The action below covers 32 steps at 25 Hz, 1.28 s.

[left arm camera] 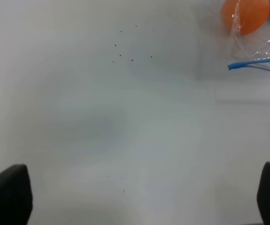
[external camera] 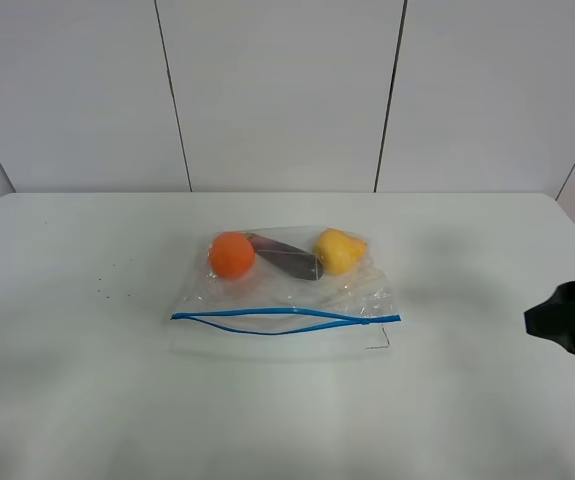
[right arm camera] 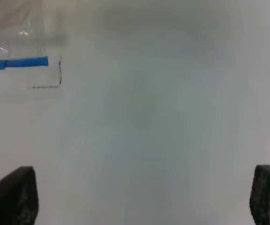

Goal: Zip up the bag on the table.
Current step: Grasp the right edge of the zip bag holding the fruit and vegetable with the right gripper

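Note:
The clear crinkly bag [external camera: 287, 290] lies flat on the white table [external camera: 87, 400], near its middle. Its blue zipper strip [external camera: 287, 318] runs along the near edge and gapes open over most of its length. Inside are an orange ball [external camera: 231, 254], a dark purple item [external camera: 289, 258] and a yellow item [external camera: 337, 250]. My right gripper [external camera: 567, 318] is at the right edge of the exterior view, well right of the bag, open and empty [right arm camera: 144, 197]; the zipper's right end [right arm camera: 17, 62] shows ahead of it. My left gripper [left arm camera: 144, 197] is open and empty; the zipper's left end [left arm camera: 254, 63] and the orange ball [left arm camera: 245, 14] show ahead.
Small dark specks [external camera: 107, 290] dot the table left of the bag. A panelled white wall [external camera: 277, 90] stands behind the table's far edge.

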Available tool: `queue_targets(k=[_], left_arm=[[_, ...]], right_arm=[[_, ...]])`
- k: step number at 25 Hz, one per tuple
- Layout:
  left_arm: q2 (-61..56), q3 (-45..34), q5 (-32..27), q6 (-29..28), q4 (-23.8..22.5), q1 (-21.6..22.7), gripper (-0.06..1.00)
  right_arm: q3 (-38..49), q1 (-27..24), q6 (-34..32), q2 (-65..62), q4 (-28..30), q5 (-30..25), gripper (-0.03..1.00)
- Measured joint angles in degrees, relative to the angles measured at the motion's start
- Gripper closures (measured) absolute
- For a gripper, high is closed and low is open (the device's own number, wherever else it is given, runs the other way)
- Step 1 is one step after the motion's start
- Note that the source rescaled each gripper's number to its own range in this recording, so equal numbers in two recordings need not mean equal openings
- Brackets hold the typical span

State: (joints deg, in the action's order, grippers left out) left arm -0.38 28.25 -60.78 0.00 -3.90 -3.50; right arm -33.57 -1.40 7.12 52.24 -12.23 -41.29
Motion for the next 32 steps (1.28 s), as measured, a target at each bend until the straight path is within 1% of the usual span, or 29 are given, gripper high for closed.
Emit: queue_targets(k=[2,4,6,8,10,12,15,18,19,21,24,26,32], left_arm=[[0.0,0.0,0.0,0.0,0.0,0.0,-0.06],[0.0,0.0,0.0,0.0,0.0,0.0,-0.06],[0.0,0.0,0.0,0.0,0.0,0.0,-0.06],[0.0,0.0,0.0,0.0,0.0,0.0,-0.06],[0.0,0.0,0.0,0.0,0.0,0.0,-0.06],[0.0,0.0,0.0,0.0,0.0,0.0,-0.06],[0.0,0.0,0.1,0.0,0.0,0.0,-0.06],[0.0,0.0,0.1,0.0,0.0,0.0,-0.06],[0.0,0.0,0.1,0.0,0.0,0.0,-0.06],[0.0,0.0,0.1,0.0,0.0,0.0,-0.06],[0.0,0.0,0.1,0.0,0.0,0.0,-0.06],[0.0,0.0,0.1,0.0,0.0,0.0,-0.06],[0.0,0.0,0.1,0.0,0.0,0.0,-0.06]], right_arm=[[-0.7,0.0,3.8,7.4,-3.4,2.8,-0.03],[-2.4,0.0,9.3,14.8,-8.7,5.2,-0.03],[-5.0,0.0,15.1,21.8,-14.3,6.3,-0.03],[-8.4,-0.2,21.9,28.7,-20.8,6.7,-0.03],[-11.6,-1.6,28.6,34.1,-27.2,5.7,-0.03],[-14.5,-3.8,35.2,39.6,-34.0,2.7,-0.03],[-16.2,-7.6,45.2,47.1,-45.9,-4.0,-0.03],[-16.4,-10.5,55.2,53.8,-54.6,-12.4,-0.03],[-16.5,-11.0,58.4,55.9,-56.8,-14.5,-0.03],[-17.3,-11.5,62.5,59.4,-59.7,-20.0,-0.03],[-19.7,-11.5,65.0,64.0,-60.8,-26.0,-0.03],[-21.8,-11.5,65.5,66.4,-61.3,-27.2,-0.03],[-25.1,-11.4,65.9,70.7,-61.5,-27.4,-0.03]])
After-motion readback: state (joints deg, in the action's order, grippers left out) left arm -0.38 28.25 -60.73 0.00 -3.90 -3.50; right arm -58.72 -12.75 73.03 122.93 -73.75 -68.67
